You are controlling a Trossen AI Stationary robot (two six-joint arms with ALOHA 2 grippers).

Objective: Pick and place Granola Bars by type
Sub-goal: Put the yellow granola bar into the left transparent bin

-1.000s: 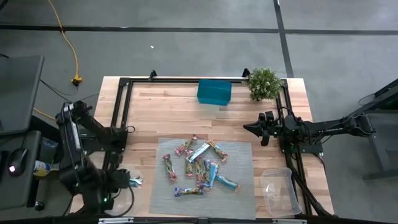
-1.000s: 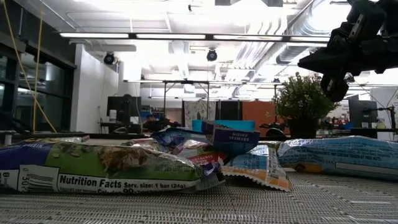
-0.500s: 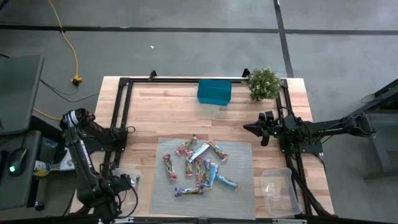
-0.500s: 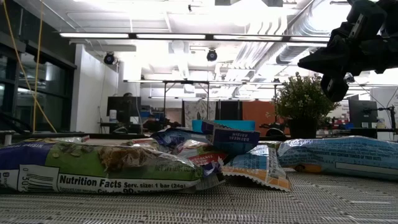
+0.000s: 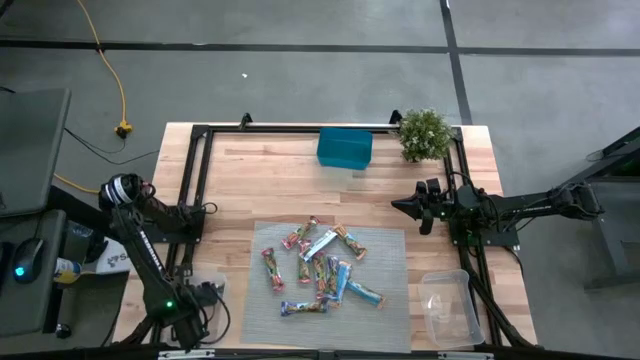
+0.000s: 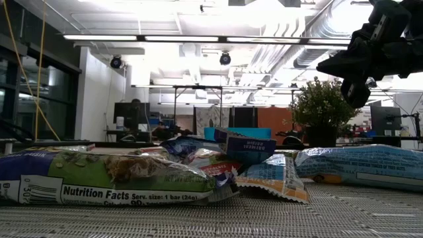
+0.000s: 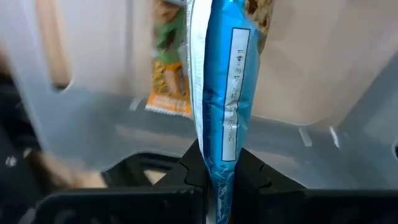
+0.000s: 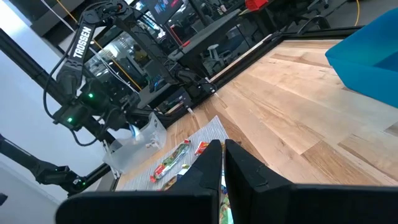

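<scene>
Left wrist view: left gripper (image 7: 221,177), fingers pinched on the end seam of one light blue granola bar (image 7: 225,93), which stands out lengthwise from the grip over the clear plastic tub (image 7: 93,118). Another bar (image 7: 169,68), orange and green, lies inside that tub.

High view: left gripper (image 5: 200,298) at the near left corner of the table (image 5: 270,175), over the tub there, beside the grey mat (image 5: 385,315). Remaining granola bars (image 5: 322,267), about a dozen, lie in a loose overlapping heap in the middle of the mat, blue wrappers mixed with red, green and yellow ones. A second clear tub (image 5: 447,305) sits at the near right corner. Teal box (image 5: 344,147) and potted plant (image 5: 424,133) stand along the far edge.

Handling, judged: bars are light and flat; the foil wrapper is slick and crinkly, the contents crumbly under a hard squeeze. Best hold is across the narrow width or on a crimped end seam, as here.

Right gripper (image 5: 416,210): parked above bare wood at the right, well apart from the heap, fingers clenched on nothing.
</scene>
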